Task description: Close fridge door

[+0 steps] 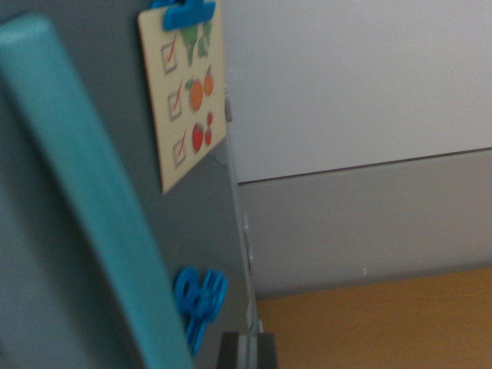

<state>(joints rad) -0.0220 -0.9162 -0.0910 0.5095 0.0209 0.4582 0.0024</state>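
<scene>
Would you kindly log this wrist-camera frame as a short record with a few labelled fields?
view: wrist camera, tilted, close to the fridge
fridge door: grey panel filling the wrist view's left
handle: teal bar, running diagonally, blurred
checklist card: vegetable and fruit pictures with red ticks, held by a blue clip
blue scissors: on the door, below the card
background: pale wall, wooden surface at lower right
gripper: not in view

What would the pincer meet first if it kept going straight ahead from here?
Probably the grey fridge door, near its teal handle. The door fills the wrist view's left, very close. The pincer itself is barely visible, so depth is uncertain.
</scene>
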